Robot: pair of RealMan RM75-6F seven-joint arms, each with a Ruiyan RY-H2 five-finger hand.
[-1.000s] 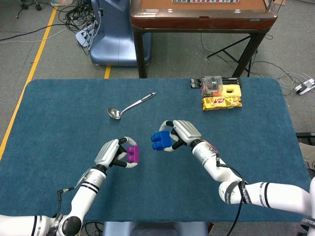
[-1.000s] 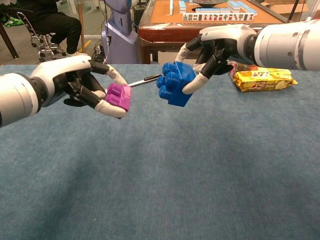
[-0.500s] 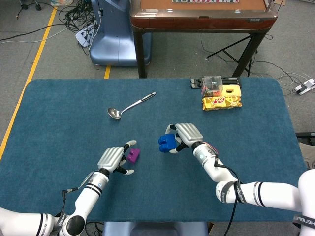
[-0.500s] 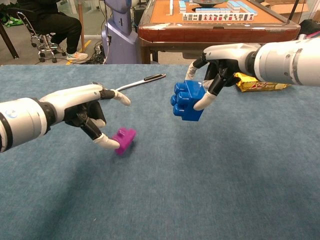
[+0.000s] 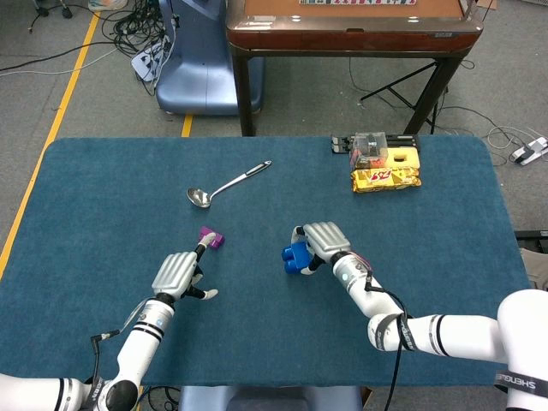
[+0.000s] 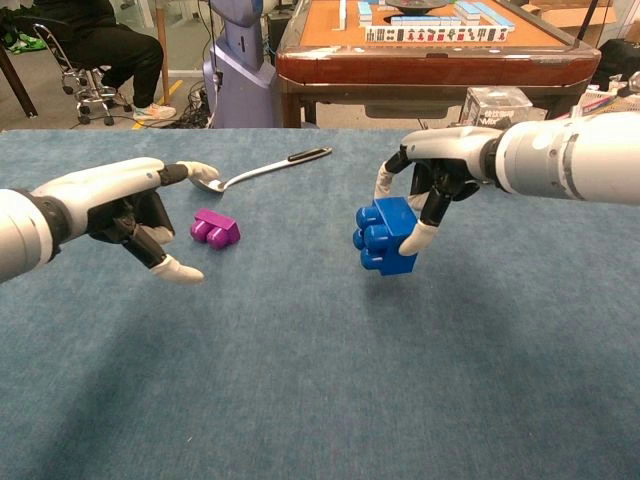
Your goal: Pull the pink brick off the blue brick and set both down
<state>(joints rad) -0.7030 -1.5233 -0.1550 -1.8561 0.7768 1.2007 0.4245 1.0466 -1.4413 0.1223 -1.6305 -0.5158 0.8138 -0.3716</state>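
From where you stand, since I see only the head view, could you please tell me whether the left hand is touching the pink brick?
Observer: No. In the chest view the left hand is clear of the pink brick, which lies alone on the table.
Operator: Thank you. Is that hand holding anything?
Observer: Nothing. Its fingers are apart and empty.
Operator: And the blue brick, please?
Observer: The right hand pinches the blue brick from above between thumb and finger, with the studs facing sideways.
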